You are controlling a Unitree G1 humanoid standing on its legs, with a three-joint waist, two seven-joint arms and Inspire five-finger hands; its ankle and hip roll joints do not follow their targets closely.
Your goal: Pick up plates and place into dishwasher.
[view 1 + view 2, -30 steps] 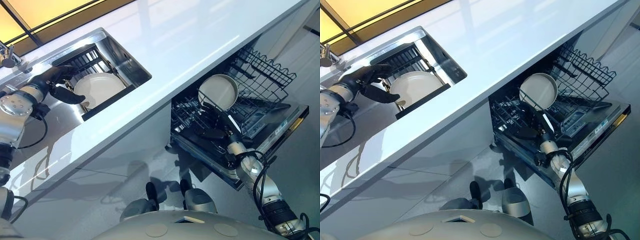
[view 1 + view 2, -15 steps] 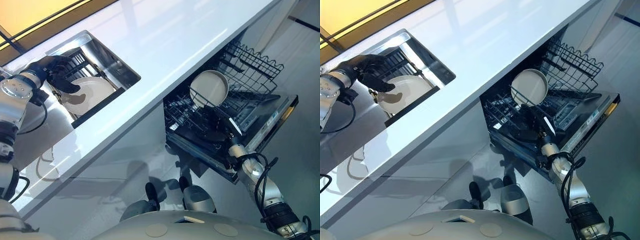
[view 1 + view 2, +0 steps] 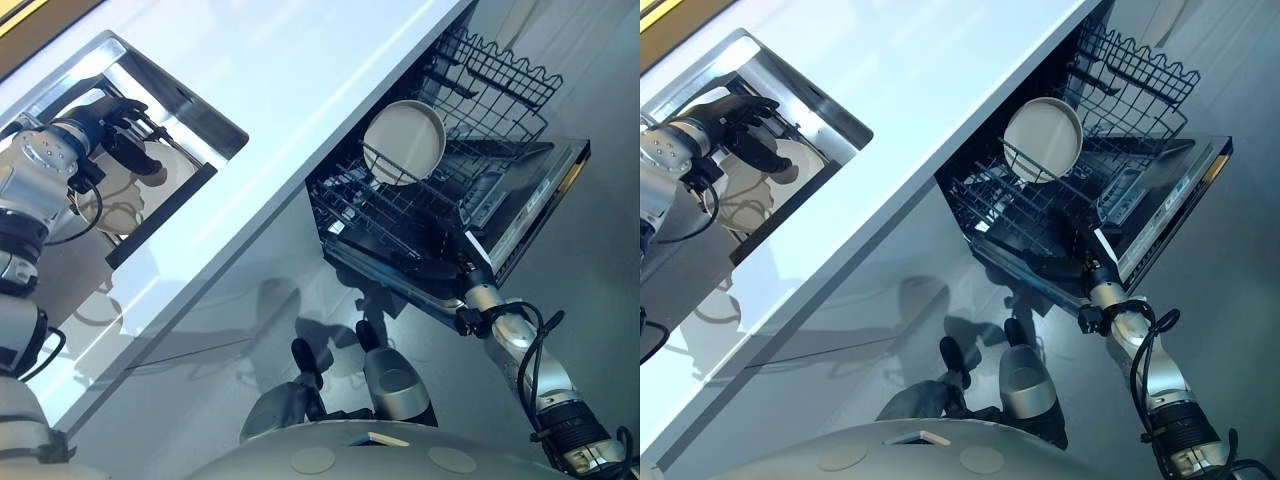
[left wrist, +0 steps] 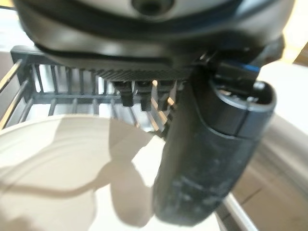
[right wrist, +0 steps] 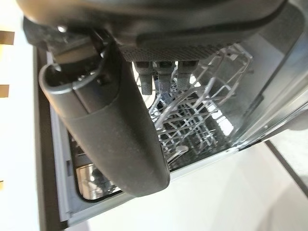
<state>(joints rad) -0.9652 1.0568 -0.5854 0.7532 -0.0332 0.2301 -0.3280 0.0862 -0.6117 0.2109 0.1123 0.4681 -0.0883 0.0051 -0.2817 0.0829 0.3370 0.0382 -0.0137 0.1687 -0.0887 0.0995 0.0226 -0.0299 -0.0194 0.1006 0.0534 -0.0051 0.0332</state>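
A white plate point(image 3: 168, 168) lies in the dark rack point(image 4: 62, 86) inside the sink point(image 3: 190, 105). My left hand point(image 3: 112, 138) hovers over the plate's far edge, open, with its thumb point(image 4: 211, 154) stretched above the plate point(image 4: 53, 168) and its fingers toward the rack bars. A second white plate point(image 3: 405, 140) stands upright in the dishwasher's lower rack point(image 3: 375, 215). My right hand point(image 3: 440, 262) is low at that rack's front, below the standing plate. It is open and holds nothing, and its thumb point(image 5: 110, 120) points along the wire tines point(image 5: 192, 115).
The white countertop point(image 3: 300, 60) runs between the sink and the dishwasher. A black wire upper basket point(image 3: 495, 85) sticks out above the lowered dishwasher door point(image 3: 535, 205). Grey floor point(image 3: 250, 300) lies below the counter.
The camera has swung, which shifts the whole scene up and left. My left hand has moved from the plate's side to above its far edge. The right hand has stayed at the lower rack.
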